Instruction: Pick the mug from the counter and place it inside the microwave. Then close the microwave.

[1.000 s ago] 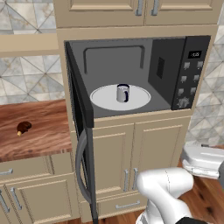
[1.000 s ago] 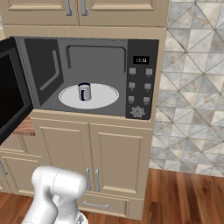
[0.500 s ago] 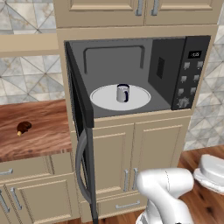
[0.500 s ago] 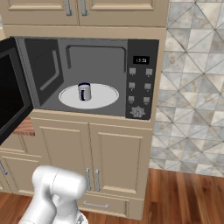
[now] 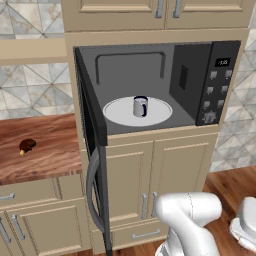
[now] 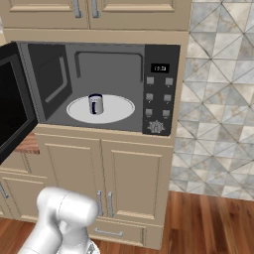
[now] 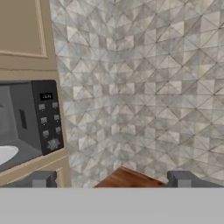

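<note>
- Small grey mug point(image 5: 140, 106) with dark rim and handle stands upright on the white plate point(image 5: 116, 112) inside the microwave point(image 5: 200, 75).
- Door point(image 5: 91, 130) swung wide open leftward, over the surface point(image 5: 45, 150).
- Hand point(image 7: 111, 179) spread apart, holding nothing.

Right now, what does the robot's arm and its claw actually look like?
The arm is smooth, glossy white, built of rounded, bulging tube-like segments, with no cables or markings showing. The gripper ends in two small, blocky dark grey finger tips.

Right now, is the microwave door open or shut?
Open. The microwave door swings out left, showing the mug upright on its plate.
</note>
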